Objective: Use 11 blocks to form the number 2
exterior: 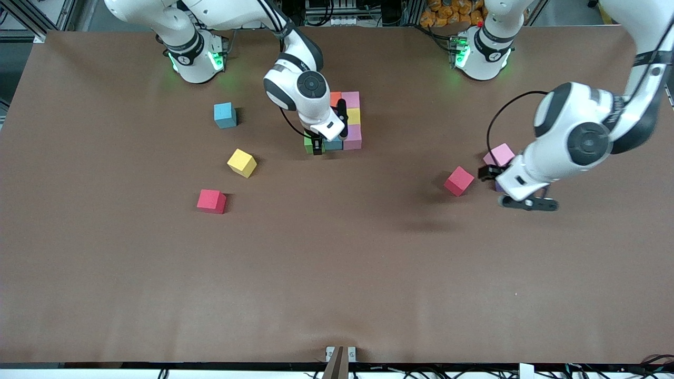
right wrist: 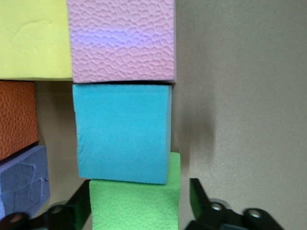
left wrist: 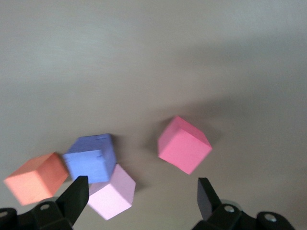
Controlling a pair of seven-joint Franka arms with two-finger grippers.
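The right gripper (exterior: 317, 143) is down at the half-built 2 (exterior: 342, 121), its fingers spread on either side of the green cube (right wrist: 135, 206), which sits on the table. I can't tell whether the pads touch it. Right next to that comes a blue cube (right wrist: 123, 132), then a pink one (right wrist: 122, 39), all edge to edge in one row. Close up the foam is matte and pebbly, with crisp square corners. A yellow cube (right wrist: 32, 38), an orange one, a purple one and a second pink one fill out the rest of the digit.

The left gripper (exterior: 508, 187) hangs wide open and empty, high over a loose bunch of cubes toward the left arm's end: a pink cube (left wrist: 111, 192) and a purple one (left wrist: 91, 158) touching, plus a red cube (left wrist: 183, 144) just apart from them, tilted off square.

Toward the right arm's end three more lie well apart from each other: blue (exterior: 225, 115), yellow (exterior: 241, 162) and red (exterior: 211, 201). Loads of bare brown table (exterior: 337, 273) all around.
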